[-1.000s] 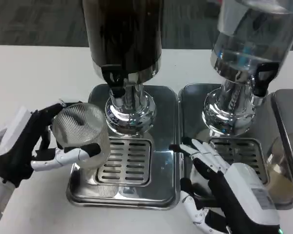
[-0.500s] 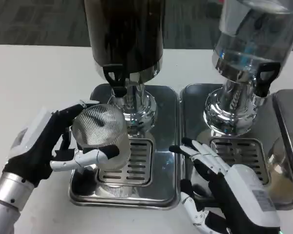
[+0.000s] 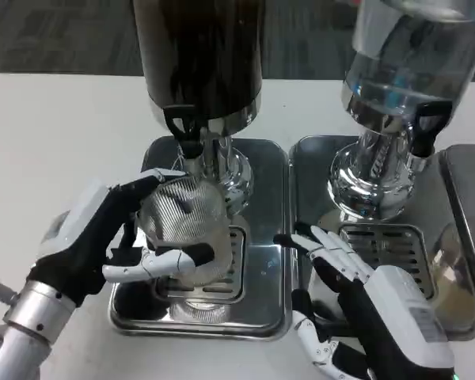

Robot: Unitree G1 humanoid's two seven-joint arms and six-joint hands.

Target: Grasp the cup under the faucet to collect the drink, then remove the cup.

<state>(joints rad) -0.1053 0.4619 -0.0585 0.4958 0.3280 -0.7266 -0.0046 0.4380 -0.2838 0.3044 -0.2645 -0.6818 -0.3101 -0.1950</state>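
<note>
I am holding the left hand (image 3: 103,237) wrapped around the ribbed clear cup (image 3: 184,226), thumb lying across its near side and the other fingers (image 3: 146,184) curling round the far side, so the grasp part of the task is reading as done. The cup is sitting in that hand tilted, mouth facing up toward me, above the slotted grille of the drip tray (image 3: 261,317). Just beyond the fingertips the black faucet (image 3: 186,131) of the dark drink dispenser (image 3: 202,55) is hanging over the cup's far rim; I am judging the cup to be nearly under the spout but not yet squarely below it. I am seeing no stream and no liquid in the cup, so collecting has not begun, and neither has removal.

I am keeping the right hand (image 3: 364,301) idle, fingers spread and holding nothing, resting over the near edge of the neighbouring tray (image 3: 309,170). Further out on that side the clear dispenser (image 3: 412,63) is standing with its own black tap (image 3: 425,125).

Remaining, as I am judging it: level the cup, centre it under the spout, work the tap, fill, withdraw.
</note>
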